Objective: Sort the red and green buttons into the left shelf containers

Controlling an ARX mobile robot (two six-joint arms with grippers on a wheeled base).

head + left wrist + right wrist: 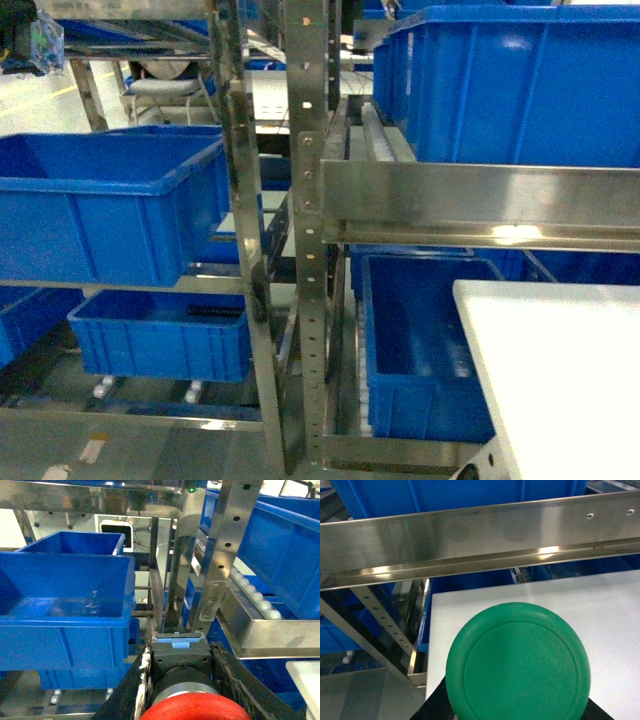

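My left tool [182,680] is clamped on the red button [195,706], whose cap fills the bottom centre of the left wrist view with its dark body between the two black fingers [231,680]. It hangs in front of the shelf, with a large blue bin [65,615] at the left of that frame, a second bin [75,542] behind it, and a steel upright [225,550] just right of centre. In the right wrist view the green button [518,662] fills the lower centre, face to the camera; my right tool holds it, with only dark finger edges showing below the cap at the bottom of the frame. Behind it lies the white desk [600,610], and a steel rail [470,535] crosses the top. In the head view neither tool shows; the left bins [100,215] sit at left and the desk corner [560,380] at lower right.
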